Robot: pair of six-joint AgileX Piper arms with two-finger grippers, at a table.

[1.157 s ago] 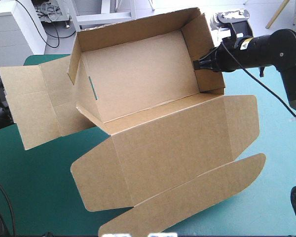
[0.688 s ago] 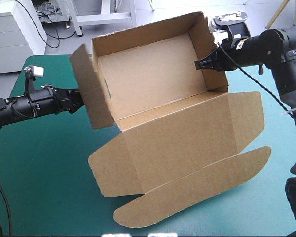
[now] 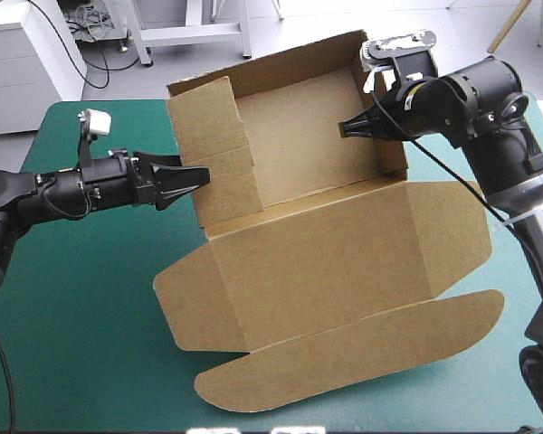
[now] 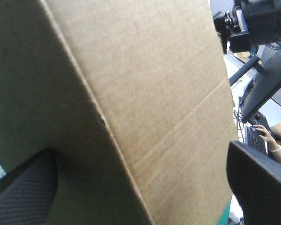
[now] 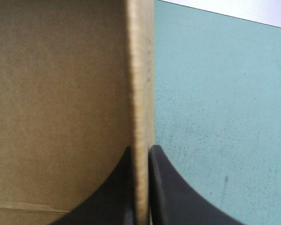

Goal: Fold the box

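Observation:
The brown box (image 3: 299, 154) stands half raised on the teal-green cover, its back and end walls up and its lid (image 3: 335, 262) lying flat toward the front. My left gripper (image 3: 185, 179) is open, its fingertips against the left end flap (image 3: 222, 172), which is turned inward. In the left wrist view the board (image 4: 154, 93) fills the space between the spread fingers (image 4: 23, 192). My right gripper (image 3: 348, 129) is shut on the right end wall (image 3: 385, 108). In the right wrist view the gripper (image 5: 141, 151) pinches the wall's edge (image 5: 140, 70).
The lid's long tuck flap (image 3: 362, 353) reaches near the table's front edge. Bare teal-green cover (image 3: 72, 316) lies to the front left of the box. The right arm (image 4: 253, 23) shows beyond the board in the left wrist view.
The left arm has come in from the left and pushed the left end flap up and inward. The box has shifted a little, with the right gripper still on its wall.

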